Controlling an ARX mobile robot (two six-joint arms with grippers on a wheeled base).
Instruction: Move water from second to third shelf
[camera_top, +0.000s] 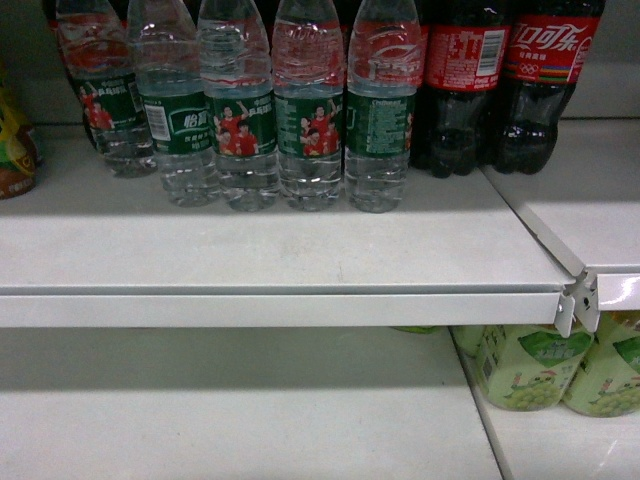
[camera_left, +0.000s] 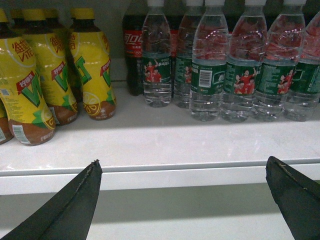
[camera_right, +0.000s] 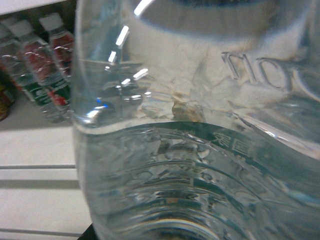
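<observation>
A clear ribbed water bottle (camera_right: 200, 150) with a green label fills the right wrist view, tilted and pressed close to the camera, with my right gripper shut on it. Only a dark sliver of one finger (camera_right: 86, 235) shows at the bottom edge. A row of matching water bottles (camera_top: 310, 120) stands at the back of the white shelf (camera_top: 280, 265). My left gripper (camera_left: 182, 164) is open and empty, level with the front lip of that shelf, well short of the water bottles (camera_left: 245, 75). Neither gripper appears in the head view.
Dark cola bottles (camera_top: 500, 90) stand right of the water. Yellow tea bottles (camera_left: 40, 75) stand on the left, with one cola bottle (camera_left: 132, 50) behind. On the lower shelf (camera_top: 230, 420) are pale green drink packs (camera_top: 540, 370) at the right. A shelf joint bracket (camera_top: 578, 300) juts out.
</observation>
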